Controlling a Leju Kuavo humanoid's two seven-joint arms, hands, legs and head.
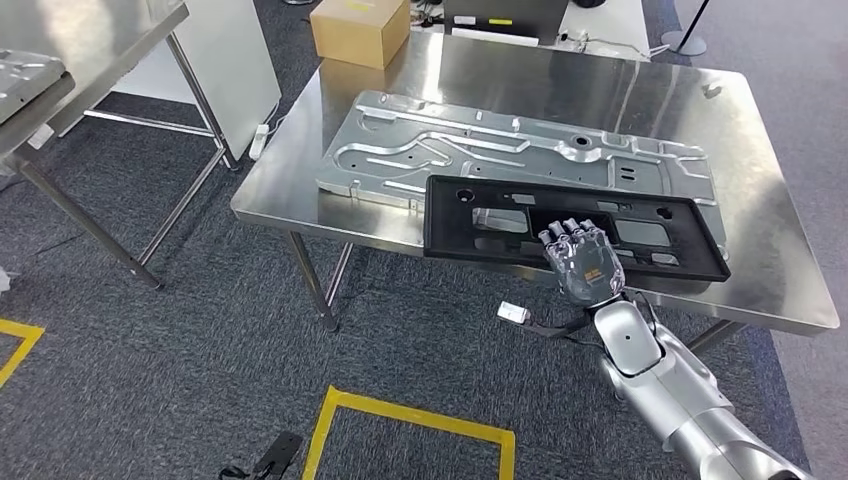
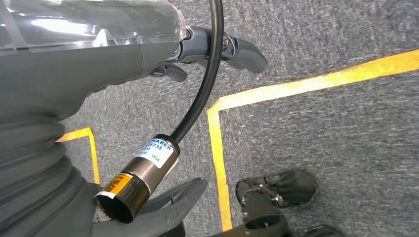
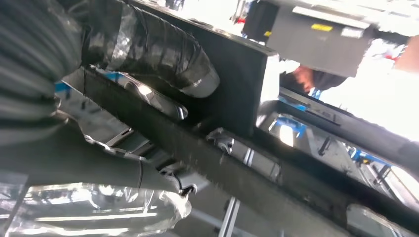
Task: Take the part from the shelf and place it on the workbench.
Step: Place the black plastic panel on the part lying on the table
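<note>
The part is a flat black plastic frame (image 1: 460, 215) with several cut-outs. It is held up over the near side of the steel workbench (image 1: 600, 90), partly in front of a silver stamped metal panel (image 1: 450, 140). My right hand (image 1: 583, 260) grips the frame's near edge, fingers over the top. In the right wrist view the fingers lie over a black bar of the frame (image 3: 237, 74), with the thumb underneath. My left hand (image 2: 99, 64) hangs over the carpet, its fingers apart and holding nothing.
A cardboard box (image 1: 360, 30) stands at the workbench's far left corner. A second steel table (image 1: 60, 60) is at the far left, with a white board (image 1: 230, 60) leaning beside it. Yellow tape (image 1: 400, 415) marks the grey carpet, where a small white object (image 1: 513, 312) lies.
</note>
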